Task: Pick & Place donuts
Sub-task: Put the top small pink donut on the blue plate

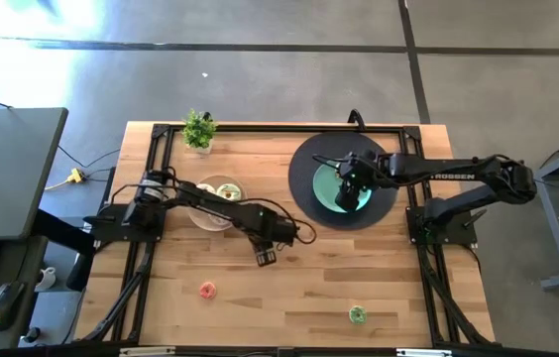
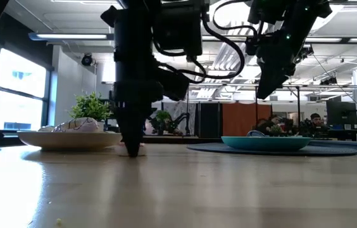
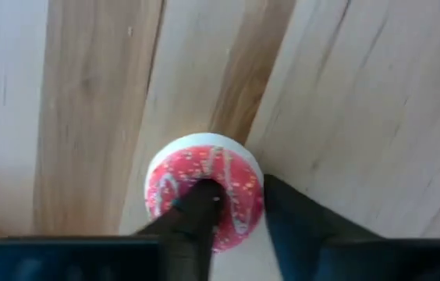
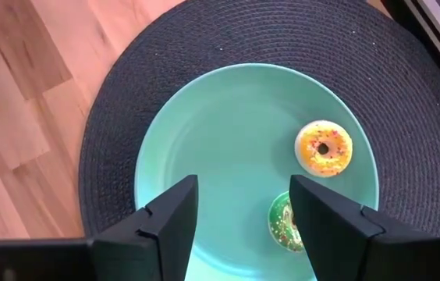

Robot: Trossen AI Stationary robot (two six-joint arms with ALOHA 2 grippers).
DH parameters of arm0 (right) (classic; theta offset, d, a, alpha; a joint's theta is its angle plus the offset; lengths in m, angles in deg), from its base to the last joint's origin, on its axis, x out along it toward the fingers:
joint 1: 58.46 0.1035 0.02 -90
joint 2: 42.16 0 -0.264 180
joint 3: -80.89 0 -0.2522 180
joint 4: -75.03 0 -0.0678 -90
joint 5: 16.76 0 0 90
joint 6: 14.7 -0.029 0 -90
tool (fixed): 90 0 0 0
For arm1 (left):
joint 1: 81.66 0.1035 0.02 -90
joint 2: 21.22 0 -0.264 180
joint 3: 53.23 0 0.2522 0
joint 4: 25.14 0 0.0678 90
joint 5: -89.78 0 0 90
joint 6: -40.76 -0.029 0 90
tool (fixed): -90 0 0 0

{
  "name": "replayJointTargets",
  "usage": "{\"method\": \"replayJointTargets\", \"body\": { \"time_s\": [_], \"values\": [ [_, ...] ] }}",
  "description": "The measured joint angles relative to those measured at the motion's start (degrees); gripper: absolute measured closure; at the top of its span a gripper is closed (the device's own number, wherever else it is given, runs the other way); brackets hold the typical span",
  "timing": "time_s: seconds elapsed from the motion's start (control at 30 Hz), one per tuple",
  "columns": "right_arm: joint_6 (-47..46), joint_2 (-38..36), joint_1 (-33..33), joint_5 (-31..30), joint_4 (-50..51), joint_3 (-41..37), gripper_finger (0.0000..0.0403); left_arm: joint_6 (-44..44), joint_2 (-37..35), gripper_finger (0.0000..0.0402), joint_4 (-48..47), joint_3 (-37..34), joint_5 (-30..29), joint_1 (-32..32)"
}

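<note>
Near the middle of the wooden surface (image 1: 289, 288), the left hand (image 3: 235, 215) is down at the boards with its fingers straddling one side of a pink iced donut (image 3: 204, 191) with a white rim: one finger (image 3: 196, 211) sits in the hole, the other just outside the ring, so the hand is nearly closed on the donut, which lies flat on the wood. From table height this hand (image 2: 131, 142) reaches the boards just beside the beige plate (image 2: 71, 139), which carries pale donuts too small to sort out. Over to the right, the right hand (image 4: 243, 203) hangs open and empty above the teal plate (image 4: 220, 140), which rests on a dark round mat (image 4: 126, 86). On that plate lie a yellow donut (image 4: 324, 148) and, just beside it, a green donut (image 4: 285, 222). Toward the front edge of the surface, well apart, lie a small red donut (image 1: 207, 290) and a small green one (image 1: 358, 314). A potted plant (image 1: 198, 129) stands at the back edge.
</note>
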Motion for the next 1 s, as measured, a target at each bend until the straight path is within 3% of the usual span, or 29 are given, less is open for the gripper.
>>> {"method": "replayJointTargets", "body": {
  "time_s": [0.13,0.37,0.57,1.0],
  "values": [
    [1.9,-0.5,0.4,-0.6,2.3,0.0,0.0208,-0.9,-0.4,0.0389,5.6,2.6,0.1,2.5],
    [-6.7,-4.2,0.7,-1.3,13.2,0.0,0.0210,-12.5,-0.2,0.0385,13.0,14.9,-0.3,7.0],
    [-14.7,-9.8,2.6,-4.7,20.3,0.0,0.0211,-19.7,5.0,0.0389,27.0,18.8,6.4,11.9],
    [-17.7,-16.5,3.4,-7.6,18.2,0.0,0.0210,-16.5,12.4,0.0362,31.5,19.6,7.6,18.5]
  ]
}}
